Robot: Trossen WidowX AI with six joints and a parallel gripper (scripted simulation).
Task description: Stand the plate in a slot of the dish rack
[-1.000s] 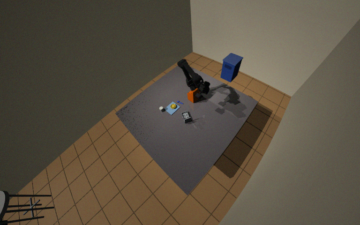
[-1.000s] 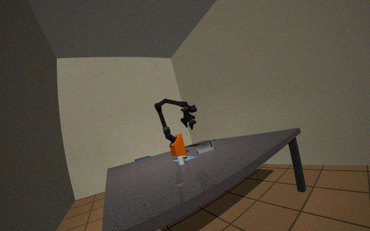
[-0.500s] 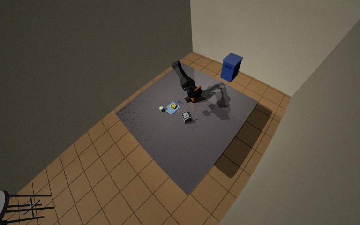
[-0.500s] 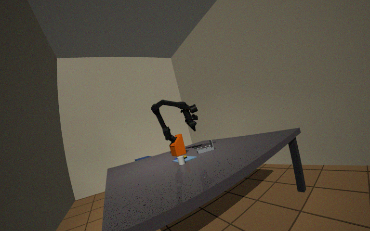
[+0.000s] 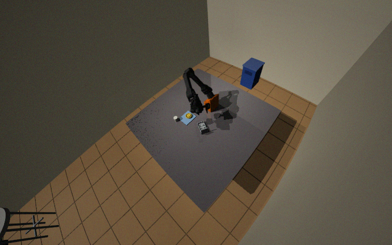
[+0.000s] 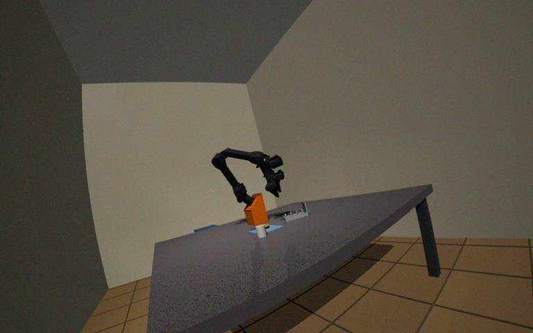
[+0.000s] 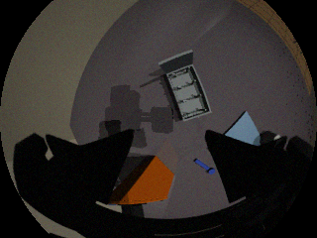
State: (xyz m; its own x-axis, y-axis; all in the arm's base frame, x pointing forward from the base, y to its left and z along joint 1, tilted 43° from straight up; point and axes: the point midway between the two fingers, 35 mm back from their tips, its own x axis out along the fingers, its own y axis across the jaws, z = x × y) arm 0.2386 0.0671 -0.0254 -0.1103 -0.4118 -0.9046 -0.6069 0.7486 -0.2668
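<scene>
The yellow plate lies flat on the light blue mat. In the wrist view the plate is hidden, and the right finger covers part of the mat. The grey dish rack stands on the table beside the mat, its slots empty in the wrist view, with a taller panel at one end. My gripper is open and empty, pointing down, above the table near the arm's base. It touches neither plate nor rack.
A white cup stands beside the mat. A small blue bar-shaped object lies between the mat and the orange arm base. A blue bin stands beyond the table edge.
</scene>
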